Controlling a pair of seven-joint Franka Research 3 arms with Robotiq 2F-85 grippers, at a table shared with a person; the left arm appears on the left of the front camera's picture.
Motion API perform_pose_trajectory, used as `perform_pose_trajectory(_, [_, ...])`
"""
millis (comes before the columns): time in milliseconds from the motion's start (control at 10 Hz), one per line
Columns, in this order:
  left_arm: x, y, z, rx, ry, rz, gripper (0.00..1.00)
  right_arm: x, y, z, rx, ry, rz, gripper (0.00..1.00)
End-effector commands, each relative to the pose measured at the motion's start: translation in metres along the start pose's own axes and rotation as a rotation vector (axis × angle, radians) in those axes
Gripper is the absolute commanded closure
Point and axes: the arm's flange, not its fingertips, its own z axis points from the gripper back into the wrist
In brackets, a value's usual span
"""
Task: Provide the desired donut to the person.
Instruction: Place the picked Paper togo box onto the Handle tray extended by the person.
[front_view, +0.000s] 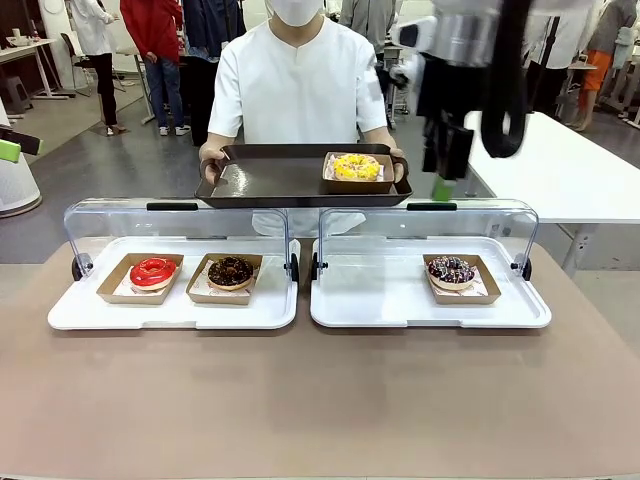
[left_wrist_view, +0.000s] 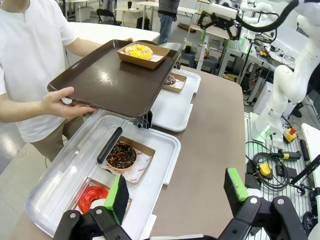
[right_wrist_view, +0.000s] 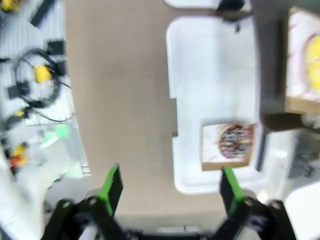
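Seeing the yellow donut on the brown tray the person holds, right gripper and left gripper both spread empty, I fear my right arm, just beside that tray, could knock it.

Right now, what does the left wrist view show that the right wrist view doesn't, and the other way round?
Left wrist adds: the person holding the brown tray, the red donut, the chocolate donut, the left fingers spread apart. Right wrist adds: the right fingers spread apart. Both: yellow donut in its box, sprinkled donut in its box on a white tray, the brown table.
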Motion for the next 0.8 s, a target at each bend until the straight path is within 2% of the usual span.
perform_pose_trajectory(0, [0.002,-0.002,0.001,-0.002,-0.008,0.003,0.0,-0.03,0.017,-0.023,-0.023,-0.051,-0.028,0.0])
perform_pose_trajectory(100, [0.002,-0.002,0.001,-0.002,-0.008,0.003,0.0,-0.039,0.01,-0.029,-0.014,-0.07,-0.032,0.0])
perform_pose_trajectory(200, [0.002,-0.002,0.001,-0.002,-0.008,0.003,0.0,-0.02,0.012,-0.008,-0.008,-0.006,-0.024,0.0])
perform_pose_trajectory(700, [0.002,-0.002,0.001,-0.002,-0.008,0.003,0.0,-0.02,0.012,-0.008,-0.008,-0.006,-0.024,0.0])
